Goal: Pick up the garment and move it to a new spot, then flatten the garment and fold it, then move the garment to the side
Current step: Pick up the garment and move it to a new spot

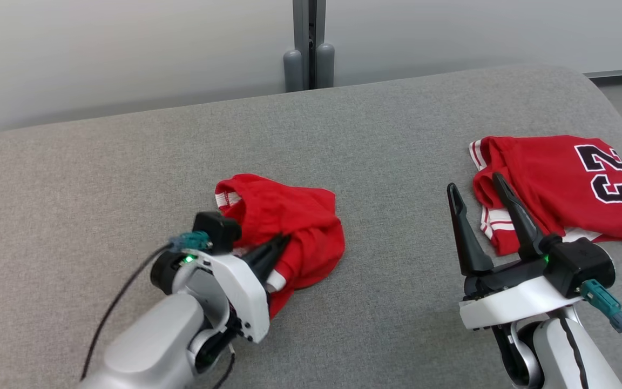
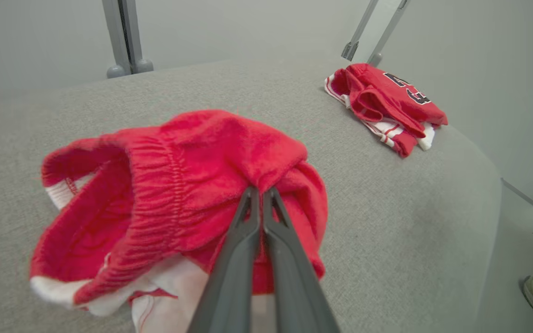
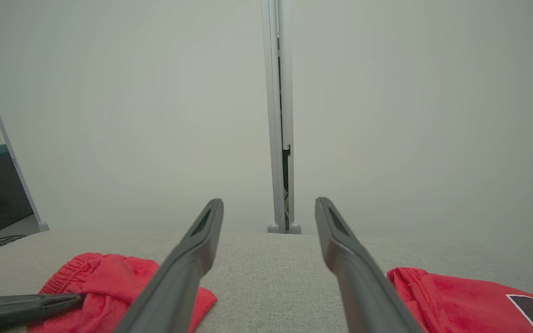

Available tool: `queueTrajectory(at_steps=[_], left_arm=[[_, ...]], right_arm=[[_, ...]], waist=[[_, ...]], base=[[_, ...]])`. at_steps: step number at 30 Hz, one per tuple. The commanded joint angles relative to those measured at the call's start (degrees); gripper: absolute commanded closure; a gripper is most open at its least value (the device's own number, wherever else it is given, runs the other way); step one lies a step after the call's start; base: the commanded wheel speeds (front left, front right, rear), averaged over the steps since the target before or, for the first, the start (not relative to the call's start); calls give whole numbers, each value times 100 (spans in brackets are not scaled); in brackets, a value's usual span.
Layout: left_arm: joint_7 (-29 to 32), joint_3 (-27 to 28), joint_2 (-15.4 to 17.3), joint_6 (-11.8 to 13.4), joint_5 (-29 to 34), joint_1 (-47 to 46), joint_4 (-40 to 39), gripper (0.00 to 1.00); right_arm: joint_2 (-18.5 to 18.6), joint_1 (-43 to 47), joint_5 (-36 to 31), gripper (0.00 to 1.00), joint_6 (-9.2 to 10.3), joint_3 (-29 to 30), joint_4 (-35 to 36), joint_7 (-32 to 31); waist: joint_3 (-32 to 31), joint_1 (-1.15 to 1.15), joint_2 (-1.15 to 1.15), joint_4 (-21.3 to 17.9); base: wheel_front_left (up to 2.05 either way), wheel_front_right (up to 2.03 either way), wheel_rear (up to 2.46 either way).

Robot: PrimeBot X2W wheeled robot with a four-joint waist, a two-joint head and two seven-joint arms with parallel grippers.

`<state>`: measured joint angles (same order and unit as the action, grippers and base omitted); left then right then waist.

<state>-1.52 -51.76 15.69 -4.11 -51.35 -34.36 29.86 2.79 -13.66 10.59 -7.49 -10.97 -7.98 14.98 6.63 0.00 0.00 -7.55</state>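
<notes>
My left claw (image 1: pixel 283 242) is pinched shut on the crumpled red-and-white cloth garment (image 1: pixel 295 213), mid grey surface (image 1: pixel 376 124). The garment bunches at one o'clock. My right claw (image 1: pixel 475 183) is wide open, empty, farther off.

garment (image 1: pixel 300 227) | red shorts, white trim | crumpled, bunched | mid grey surface (image 1: pixel 127 178)

The garment (image 1: pixel 289 227) lies on the cushion (image 1: pixel 127 178), with the folded jersey (image 1: pixel 559 189) well apart to its right.
</notes>
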Motion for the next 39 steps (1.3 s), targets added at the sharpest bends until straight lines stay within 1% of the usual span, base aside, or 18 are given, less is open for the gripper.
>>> queueTrajectory(at_steps=[1,2,3,5,8,12,14,17,18,19,22,25,29,33,36,39], left_arm=[[-99,-96,-110,-90,63,39,271,76],[-140,-148,-177,-137,85,18,405,17],[-186,-194,-236,-167,113,-17,528,0],[-333,-241,-290,-221,155,-137,673,0],[-559,-256,-270,-258,224,-242,752,0],[-807,-176,-151,-272,249,-355,590,0],[-912,-95,-38,-198,266,-395,424,0],[-1038,59,200,10,333,-387,123,0],[-1120,198,401,198,366,-323,-117,0],[-1120,198,401,198,366,-323,-117,0],[-1224,463,730,500,370,-128,-518,0],[-1314,786,1036,813,366,173,-961,0],[-1358,1252,1306,1229,397,817,-1529,0],[-1365,1982,1307,1520,563,1589,-2001,0],[-1367,2491,1137,1629,798,2148,-2239,0],[-1368,2985,907,1666,1062,2633,-2372,0]], right_arm=[[26,-42,-3,0,-1,-2,-36,28],[26,-37,0,0,-1,-8,-59,29],[27,-29,1,0,-1,-9,-84,29],[26,-2,-8,0,-1,2,-116,28],[26,52,-35,0,-1,36,-141,29],[25,113,-45,0,-1,60,-131,29],[27,142,-54,0,-1,98,-116,29],[25,193,-66,0,-1,133,-101,29],[27,228,-70,0,-1,161,-89,29],[27,228,-70,0,-1,161,-89,29],[28,255,-76,0,-1,205,-64,29],[27,312,-93,0,-1,266,-28,28],[28,430,-34,0,-1,420,-46,28],[26,527,-22,0,-1,549,-89,28],[28,588,3,0,-1,593,-87,29],[27,602,42,0,-1,621,-87,29]], waist=[[-20,0,0,0],[-31,0,0,2],[-44,0,0,5],[-78,0,0,22],[-151,0,0,64],[-242,0,0,158],[-282,0,0,228],[-314,0,0,341],[-327,0,0,413],[-327,0,0,413],[-341,0,0,503],[-349,0,0,590],[-375,0,0,695],[-383,0,0,796],[-390,0,0,844],[-403,0,0,863]], base=[[0,0,0],[0,0,0],[0,0,0],[0,0,0],[0,0,0],[0,0,0],[0,0,0],[0,0,0],[0,0,0],[0,0,0],[0,0,0],[0,0,0],[0,0,0],[0,0,0],[0,0,0],[0,0,0]])
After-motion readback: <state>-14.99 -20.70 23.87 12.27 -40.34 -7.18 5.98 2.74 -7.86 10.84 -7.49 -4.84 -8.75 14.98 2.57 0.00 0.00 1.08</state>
